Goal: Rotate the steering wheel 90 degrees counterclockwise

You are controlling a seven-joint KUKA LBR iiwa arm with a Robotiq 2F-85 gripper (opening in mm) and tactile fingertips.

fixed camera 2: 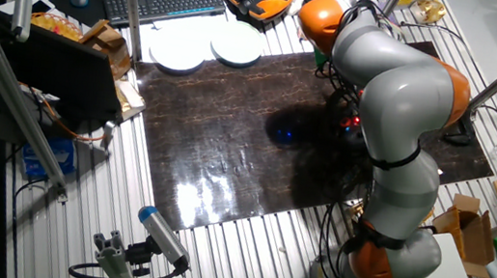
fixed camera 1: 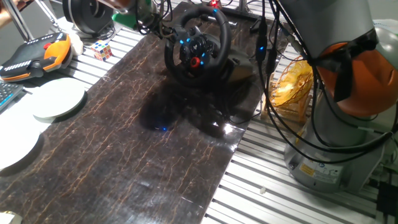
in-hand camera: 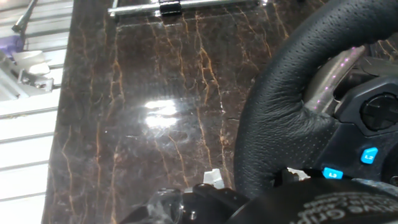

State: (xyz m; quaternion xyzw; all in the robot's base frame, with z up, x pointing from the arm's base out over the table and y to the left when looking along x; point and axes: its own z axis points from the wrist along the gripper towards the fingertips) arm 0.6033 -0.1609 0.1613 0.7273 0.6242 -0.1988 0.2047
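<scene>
Overhead-ish, one fixed view: steering wheel (fixed camera 1: 198,46) is sitting on its black base toward the 12 o'clock end of the dark marbled counter (fixed camera 1: 124,168), face tilting toward the camera, blue buttons glowing, red knob showing low on the hub. Arm body is filling the 3 o'clock side; the hand itself is partly showing at the top, by the wheel's left rim. Rubik's cube (fixed camera 1: 102,50) and white plates (fixed camera 1: 58,99) are lying off at 9 o'clock, well apart from the wheel.

Other fixed view: the arm (fixed camera 2: 401,92) is bending over the wheel and hiding nearly all of it; only a red glow is peeking out beside the elbow. Jaws are hidden too.

Hand view: the stitched rim (in-hand camera: 280,106) is filling the 3 o'clock half, a spoke and blue L2/L3 buttons just beyond it. The gripper is only showing as a dark blur along the bottom edge, seemingly right by the rim. The jaws are part open, not clenched.

Judgement: the grasp is probably being set up. Best practice: clamping squarely across the rim, clear of the spoke, then sweeping an arc centred on the hub, not dragging straight and straining the base.
</scene>
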